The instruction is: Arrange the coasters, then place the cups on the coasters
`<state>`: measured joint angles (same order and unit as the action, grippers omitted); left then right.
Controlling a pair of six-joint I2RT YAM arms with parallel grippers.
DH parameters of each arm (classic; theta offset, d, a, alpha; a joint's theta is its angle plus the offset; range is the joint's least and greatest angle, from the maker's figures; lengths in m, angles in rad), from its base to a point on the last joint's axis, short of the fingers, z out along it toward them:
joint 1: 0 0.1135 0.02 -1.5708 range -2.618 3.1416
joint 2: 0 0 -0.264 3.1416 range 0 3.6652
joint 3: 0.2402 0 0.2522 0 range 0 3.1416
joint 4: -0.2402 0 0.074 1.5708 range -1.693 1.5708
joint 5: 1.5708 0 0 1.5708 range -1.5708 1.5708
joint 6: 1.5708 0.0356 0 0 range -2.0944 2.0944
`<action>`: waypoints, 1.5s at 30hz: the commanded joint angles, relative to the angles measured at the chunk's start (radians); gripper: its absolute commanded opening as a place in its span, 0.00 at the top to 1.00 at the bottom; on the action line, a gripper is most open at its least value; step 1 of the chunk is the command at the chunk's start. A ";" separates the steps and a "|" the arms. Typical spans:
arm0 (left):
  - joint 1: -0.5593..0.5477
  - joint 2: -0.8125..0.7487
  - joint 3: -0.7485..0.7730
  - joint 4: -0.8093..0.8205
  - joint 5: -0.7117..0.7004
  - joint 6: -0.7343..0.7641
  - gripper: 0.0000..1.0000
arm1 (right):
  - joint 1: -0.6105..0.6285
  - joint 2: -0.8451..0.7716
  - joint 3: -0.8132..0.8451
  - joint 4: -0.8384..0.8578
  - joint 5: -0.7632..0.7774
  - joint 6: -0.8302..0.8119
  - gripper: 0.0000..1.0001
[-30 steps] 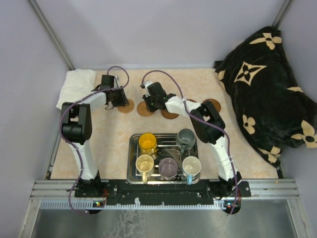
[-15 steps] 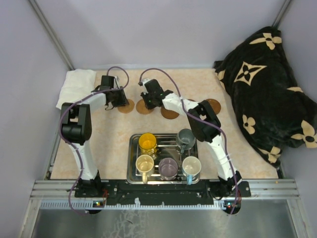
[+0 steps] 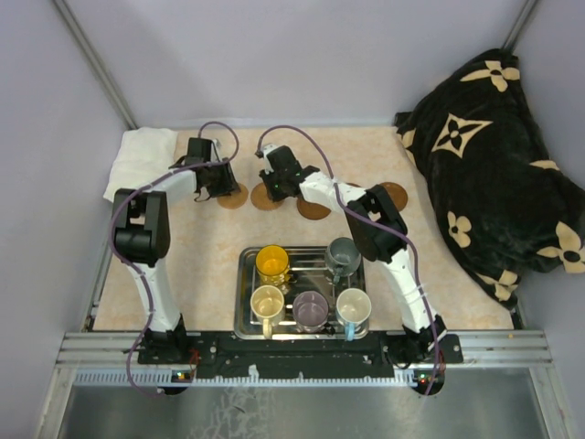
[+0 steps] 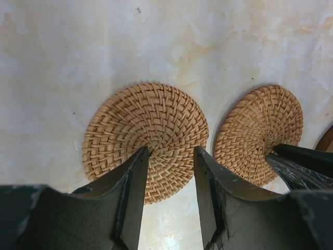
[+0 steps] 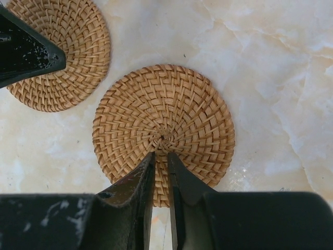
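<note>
Several woven round coasters lie in a row at the back of the table: two tan ones, a darker one and one far right. My left gripper hangs open over the middle of the left tan coaster, gripping nothing. My right gripper has its jaws almost together, tips on the middle of the second tan coaster. The cups stand in the steel tray: yellow-orange, grey-green, cream, purple-grey, white with blue handle.
A folded white cloth lies at the back left corner. A black blanket with cream flowers fills the right side. Grey walls close the table in on three sides. The two grippers work close together, a coaster's width apart.
My right wrist has shifted a little to the left and back over the second tan coaster. The left jaws have widened slightly. The cups have not moved.
</note>
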<state>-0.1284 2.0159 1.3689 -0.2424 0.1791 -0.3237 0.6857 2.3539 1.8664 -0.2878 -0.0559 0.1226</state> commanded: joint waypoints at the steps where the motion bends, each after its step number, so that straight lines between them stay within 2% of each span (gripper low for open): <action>1: 0.004 0.071 0.022 -0.060 -0.041 0.020 0.52 | -0.009 0.013 -0.008 -0.072 0.031 -0.038 0.82; 7: 0.004 0.053 0.083 -0.060 -0.047 0.039 0.51 | -0.008 -0.002 0.099 -0.091 0.045 -0.064 0.81; 11: 0.004 0.026 0.101 -0.060 -0.038 0.043 0.51 | -0.009 -0.049 0.109 -0.092 0.067 -0.073 0.81; 18: 0.004 -0.045 0.042 -0.055 -0.016 0.022 0.52 | -0.011 -0.206 -0.059 -0.035 0.141 -0.085 0.81; 28: -0.024 -0.156 -0.037 -0.013 0.026 -0.004 0.53 | -0.068 -0.363 -0.324 -0.015 0.243 -0.030 0.87; 35: -0.050 -0.223 -0.031 0.001 0.041 -0.020 0.53 | -0.074 -0.336 -0.358 -0.047 0.259 -0.027 0.89; 45: -0.057 -0.248 -0.061 0.005 0.077 -0.037 0.52 | -0.093 -0.235 -0.313 -0.088 0.227 -0.007 0.92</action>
<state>-0.1802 1.7988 1.3262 -0.2493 0.2344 -0.3481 0.6044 2.0758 1.5051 -0.3660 0.1867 0.1009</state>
